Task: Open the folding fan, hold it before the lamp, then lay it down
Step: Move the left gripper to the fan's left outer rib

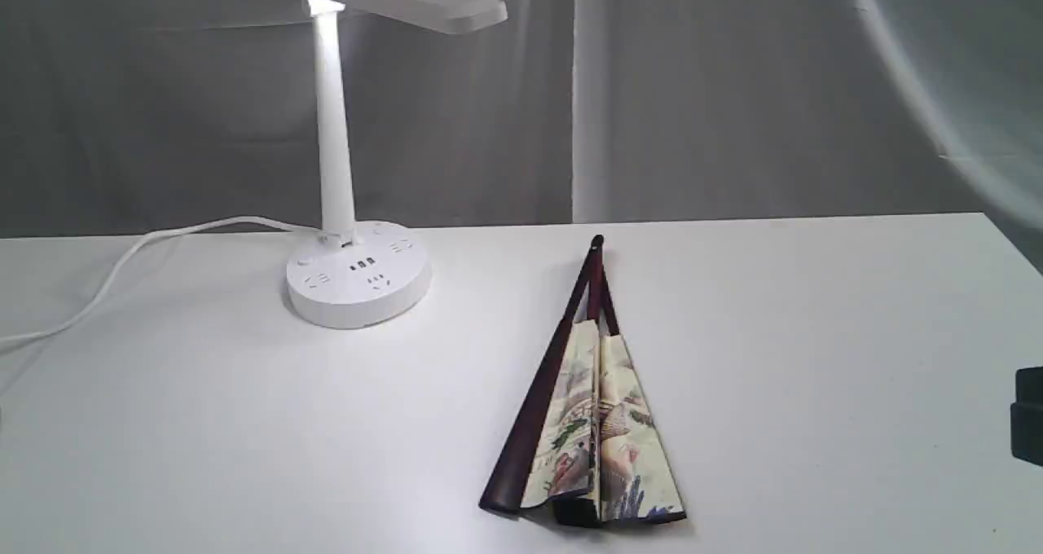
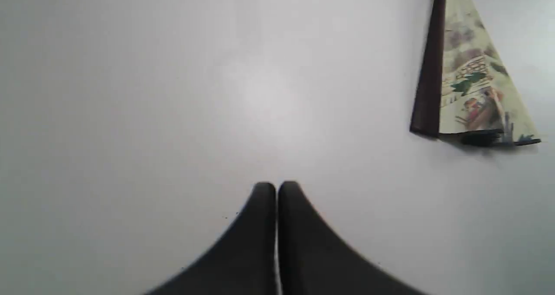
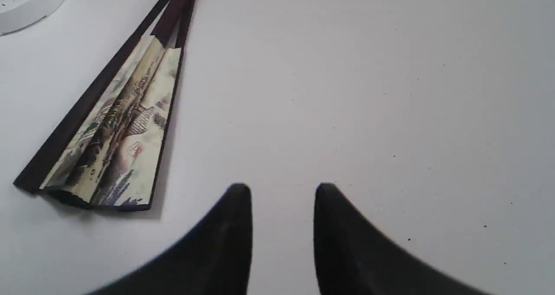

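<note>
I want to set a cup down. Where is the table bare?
Bare: the white table right of the cream pleated paper fan, and the near-left stretch before the white plastic desk lamp. Tighter between lamp base and fan pivot; white cord trails left.

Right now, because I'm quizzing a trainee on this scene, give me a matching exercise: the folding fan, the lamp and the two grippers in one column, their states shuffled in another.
Things:
1. folding fan
2. lamp
3. left gripper
4. right gripper

States:
A. shut, holding nothing
B. standing upright
C. open, holding nothing
D. lying flat, only partly spread

Pairs: 1-D; 2-B; 3-A; 4-C
</note>
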Controlling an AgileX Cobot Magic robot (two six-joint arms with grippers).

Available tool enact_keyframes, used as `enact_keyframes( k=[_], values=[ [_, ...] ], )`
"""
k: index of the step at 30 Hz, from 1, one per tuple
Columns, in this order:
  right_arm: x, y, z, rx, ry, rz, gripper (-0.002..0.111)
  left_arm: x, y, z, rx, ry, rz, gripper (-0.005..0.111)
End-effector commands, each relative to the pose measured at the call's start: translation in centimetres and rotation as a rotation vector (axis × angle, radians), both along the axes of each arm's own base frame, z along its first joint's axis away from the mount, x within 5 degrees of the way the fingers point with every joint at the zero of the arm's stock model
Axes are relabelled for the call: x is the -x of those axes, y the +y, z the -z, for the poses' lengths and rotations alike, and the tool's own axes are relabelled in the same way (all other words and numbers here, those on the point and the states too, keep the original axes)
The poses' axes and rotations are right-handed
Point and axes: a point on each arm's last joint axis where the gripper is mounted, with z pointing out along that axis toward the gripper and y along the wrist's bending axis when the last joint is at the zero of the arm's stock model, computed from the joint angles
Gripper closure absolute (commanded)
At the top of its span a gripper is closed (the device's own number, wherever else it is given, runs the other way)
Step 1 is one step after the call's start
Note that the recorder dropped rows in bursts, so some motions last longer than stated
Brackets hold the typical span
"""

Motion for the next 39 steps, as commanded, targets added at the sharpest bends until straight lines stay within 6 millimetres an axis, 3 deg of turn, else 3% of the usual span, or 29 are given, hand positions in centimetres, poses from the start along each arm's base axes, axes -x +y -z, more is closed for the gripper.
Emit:
enact_keyframes(
  k=[1,8,16,25,32,39],
  values=[
    [-0.1,0.0,-0.1,0.017,-0.004,-0.01,0.082,-0.5,-1.1,0.0,0.014,-0.017,0.054,0.107],
    [-0.1,0.0,-0.1,0.017,-0.004,-0.01,0.082,-1.8,-3.6,1.5,0.016,0.03,0.143,0.107],
    [-0.1,0.0,-0.1,0.019,-0.004,-0.011,0.082,-4.3,-5.8,2.8,-0.151,0.114,0.183,0.107],
    [-0.1,0.0,-0.1,0.04,-0.005,-0.026,0.082,-6.6,-10.6,3.1,-0.163,0.084,0.281,0.107],
    [-0.1,0.0,-0.1,0.04,-0.005,-0.026,0.082,-8.4,-12.5,4.7,-0.117,-0.002,0.299,0.107],
    [-0.1,0.0,-0.1,0.037,-0.005,-0.025,0.082,-9.8,-13.5,5.7,-0.145,-0.003,0.34,0.091]
  ],
)
